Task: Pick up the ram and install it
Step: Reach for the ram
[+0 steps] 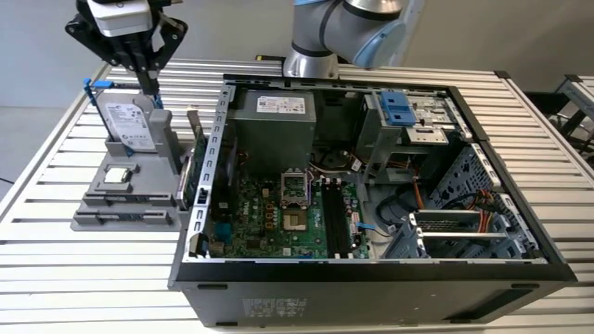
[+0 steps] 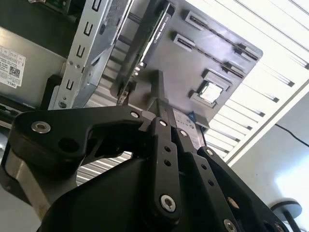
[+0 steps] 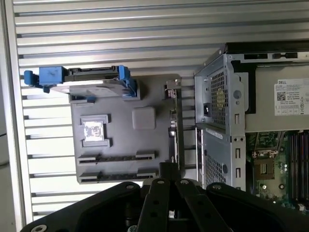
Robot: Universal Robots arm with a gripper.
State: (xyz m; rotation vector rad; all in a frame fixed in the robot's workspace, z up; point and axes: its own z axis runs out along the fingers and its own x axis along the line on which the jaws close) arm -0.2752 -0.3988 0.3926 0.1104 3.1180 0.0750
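The arm reaches to the exterior view's left, its gripper (image 1: pixel 150 97) pointing down over the tray (image 1: pixel 139 198), fingers together and holding nothing. The ram (image 3: pixel 176 126) sits in the two long, low holders at the tray's front.

Bright, even light falls across the exterior view, with soft shade inside the computer case (image 1: pixel 371 296). In the second wrist view the slatted surface (image 2: pixel 282 46) glares white behind the dark tool (image 2: pixel 157 84).

Silver-grey arm (image 1: pixel 311 31) with light blue joint cap (image 1: pixel 390 38); black linked-bar gripper (image 1: pixel 149 92), silver screws (image 2: pixel 167 203), white wrist block (image 1: pixel 124 15).
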